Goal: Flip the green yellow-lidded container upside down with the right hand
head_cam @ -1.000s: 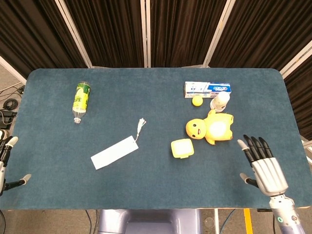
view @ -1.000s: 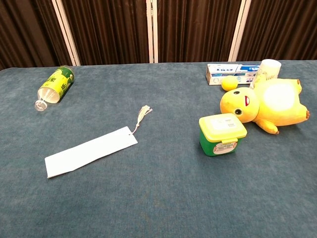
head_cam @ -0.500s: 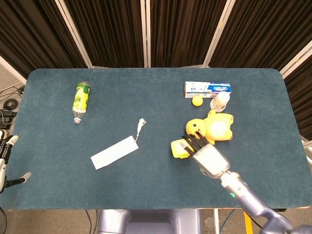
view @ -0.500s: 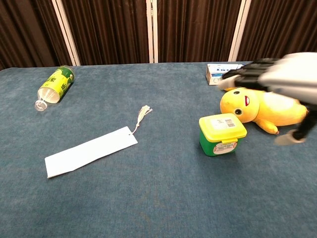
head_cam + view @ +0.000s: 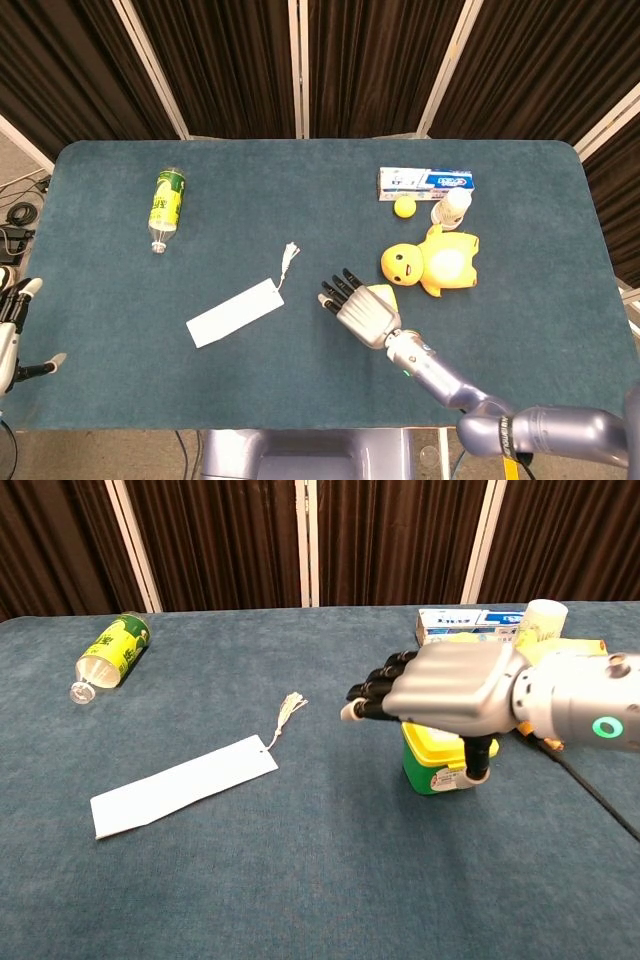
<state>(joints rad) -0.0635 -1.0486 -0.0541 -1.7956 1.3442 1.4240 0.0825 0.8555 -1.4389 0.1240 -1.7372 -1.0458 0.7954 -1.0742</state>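
The green container (image 5: 432,767) with its yellow lid (image 5: 384,294) stands upright on the blue table, just left of a yellow plush toy (image 5: 440,262). My right hand (image 5: 440,695) hovers flat over the lid, palm down, with its fingers stretched out past the container's left side. Its thumb hangs down in front of the container's right face; I cannot tell if it touches. The head view shows the right hand (image 5: 358,308) covering most of the lid. My left hand (image 5: 14,328) sits off the table's left edge, fingers apart and holding nothing.
A toothpaste box (image 5: 426,182), a small yellow ball (image 5: 404,207) and a white bottle (image 5: 452,208) lie behind the plush toy. A white paper strip with a tassel (image 5: 235,312) lies left of the container. A green bottle (image 5: 167,205) lies at the far left.
My right hand has swept left from the table's right side to above the container, its fingers now reaching beyond it. The container and the left hand have stayed put.
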